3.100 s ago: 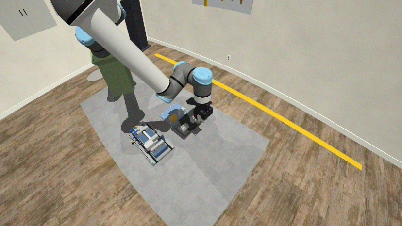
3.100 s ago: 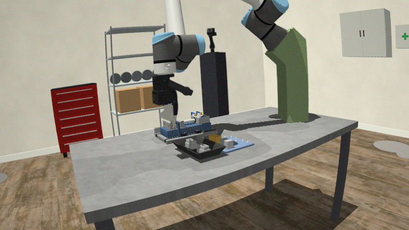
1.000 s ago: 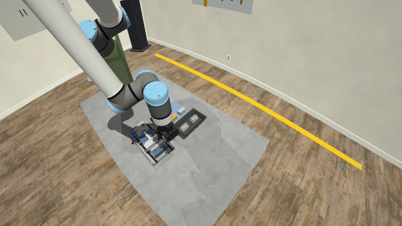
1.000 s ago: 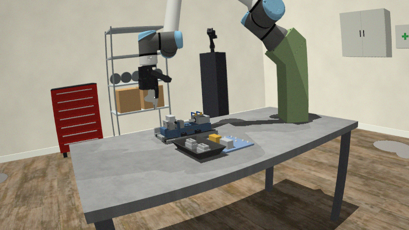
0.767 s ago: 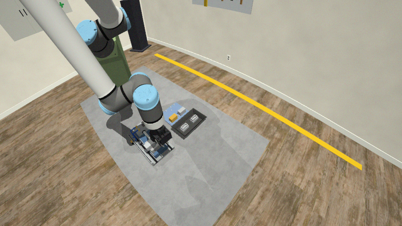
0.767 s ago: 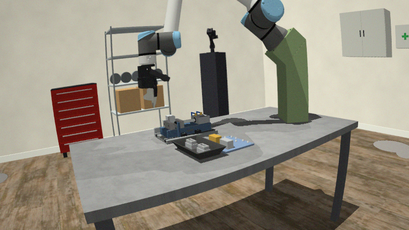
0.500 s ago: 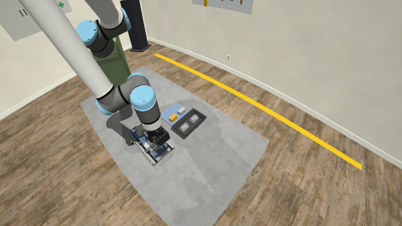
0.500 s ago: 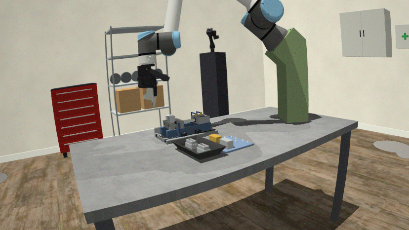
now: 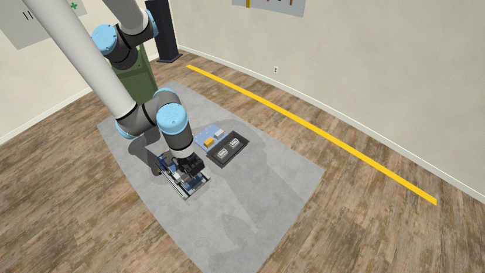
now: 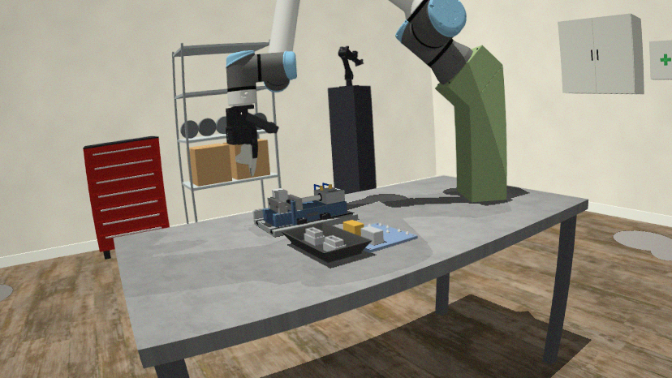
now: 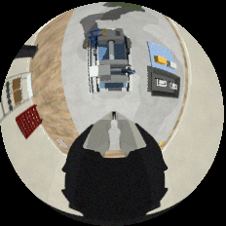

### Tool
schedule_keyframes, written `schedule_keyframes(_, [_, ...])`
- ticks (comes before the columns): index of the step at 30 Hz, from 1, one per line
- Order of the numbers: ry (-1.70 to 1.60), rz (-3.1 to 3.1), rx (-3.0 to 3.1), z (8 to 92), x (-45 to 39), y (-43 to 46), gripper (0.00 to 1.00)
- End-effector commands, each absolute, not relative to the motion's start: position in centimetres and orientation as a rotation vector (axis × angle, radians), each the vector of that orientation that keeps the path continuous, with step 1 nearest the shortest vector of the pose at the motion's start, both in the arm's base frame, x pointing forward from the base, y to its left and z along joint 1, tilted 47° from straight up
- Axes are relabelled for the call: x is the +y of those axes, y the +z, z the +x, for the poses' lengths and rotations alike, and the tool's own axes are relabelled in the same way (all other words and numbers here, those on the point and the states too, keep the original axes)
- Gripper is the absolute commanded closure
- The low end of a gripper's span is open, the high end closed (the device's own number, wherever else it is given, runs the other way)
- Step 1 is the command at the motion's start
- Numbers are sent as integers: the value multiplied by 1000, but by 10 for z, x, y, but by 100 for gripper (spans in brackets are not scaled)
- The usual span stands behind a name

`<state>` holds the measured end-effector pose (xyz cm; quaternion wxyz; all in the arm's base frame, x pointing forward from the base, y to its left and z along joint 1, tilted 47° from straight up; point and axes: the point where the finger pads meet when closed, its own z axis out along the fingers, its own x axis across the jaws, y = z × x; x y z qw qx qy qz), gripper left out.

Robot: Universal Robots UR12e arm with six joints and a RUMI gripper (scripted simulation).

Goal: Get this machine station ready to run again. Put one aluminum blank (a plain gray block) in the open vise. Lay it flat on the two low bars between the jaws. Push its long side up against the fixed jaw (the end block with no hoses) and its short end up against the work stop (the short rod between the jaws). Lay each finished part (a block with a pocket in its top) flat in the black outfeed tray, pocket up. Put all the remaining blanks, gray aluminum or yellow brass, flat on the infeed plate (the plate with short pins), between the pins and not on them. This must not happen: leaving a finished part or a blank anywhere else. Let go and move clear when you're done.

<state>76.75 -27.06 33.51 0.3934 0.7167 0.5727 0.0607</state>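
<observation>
Black two-jaw gripper (image 10: 249, 165) hangs well above the blue machine vise (image 10: 300, 211), fingers fully closed on nothing; nothing sits between it and the vise. Black outfeed tray (image 10: 300, 245) holds 2 pocketed gray parts (image 9: 227, 149), and the blue pinned infeed plate (image 9: 207, 132) carries 1 yellow brass blank (image 9: 208, 142) and 1 gray aluminum blank (image 9: 218, 133). In the top view the wrist hides most of the vise, so whether a block sits between its jaws is unclear.

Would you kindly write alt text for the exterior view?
A robot arm's black gripper, fingers shut and empty, hangs above a blue machine vise on a gray table. Beside the vise, a black outfeed tray holds two pocketed gray blocks.
</observation>
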Motion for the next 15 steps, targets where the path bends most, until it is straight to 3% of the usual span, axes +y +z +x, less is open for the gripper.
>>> schedule_keyframes(1, [155, 1818, 1453, 768, -270, 336, 100])
schedule_keyframes(15, [159, 1824, 1446, 767, -271, 336, 100])
